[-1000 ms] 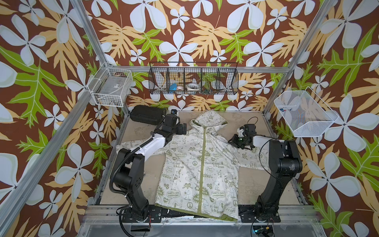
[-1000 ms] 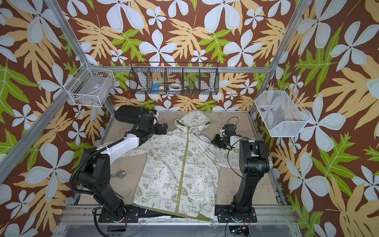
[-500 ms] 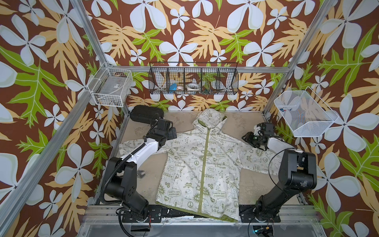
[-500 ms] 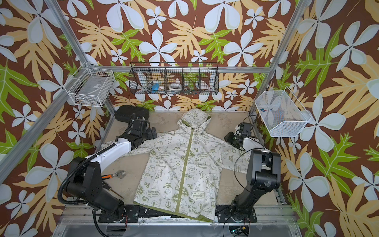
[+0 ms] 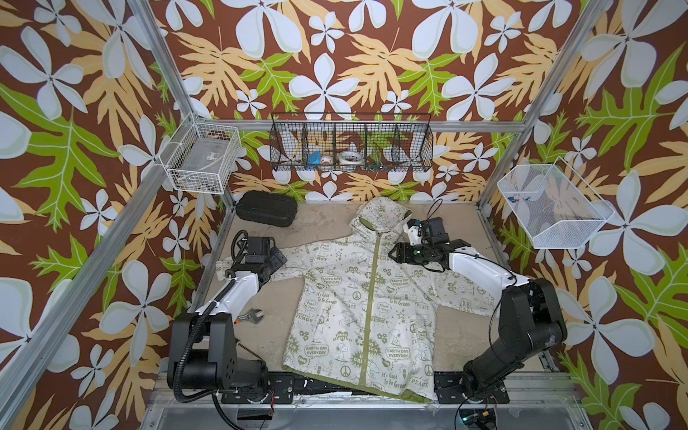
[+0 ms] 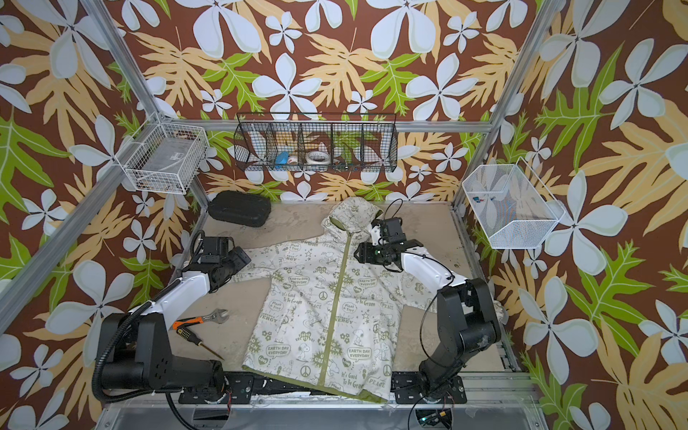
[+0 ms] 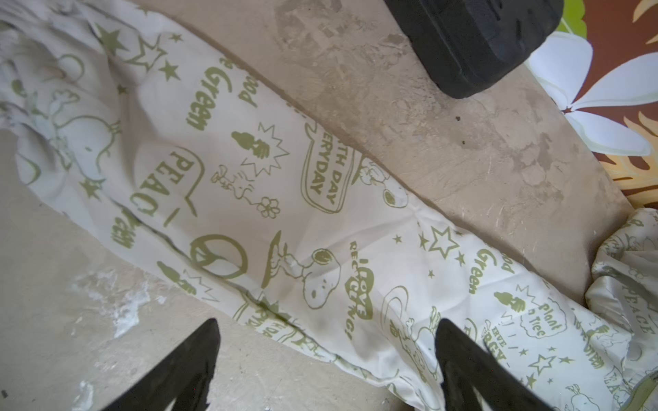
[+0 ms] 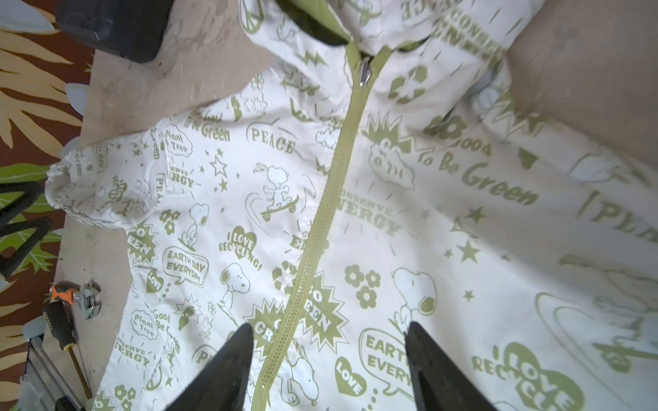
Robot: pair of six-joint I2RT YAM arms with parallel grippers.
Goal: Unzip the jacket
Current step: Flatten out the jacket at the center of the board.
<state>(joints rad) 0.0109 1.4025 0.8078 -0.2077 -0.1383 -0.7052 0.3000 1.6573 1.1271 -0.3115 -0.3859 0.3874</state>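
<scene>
The jacket lies flat and front up on the table, hood to the back. Its olive zipper strip is closed along its whole length, with the metal pull up at the collar. My right gripper hangs open above the chest beside the collar. In the right wrist view its fingertips stand apart over the zipper strip and hold nothing. Over the jacket's left sleeve, my left gripper is open and empty.
A black case lies at the back left of the table. A wrench and an orange-and-black screwdriver lie left of the jacket. Wire baskets hang on the back and side walls.
My right gripper opened; its arm swung out to the right, then back toward the collar. My left arm drew back from the hood to the sleeve.
</scene>
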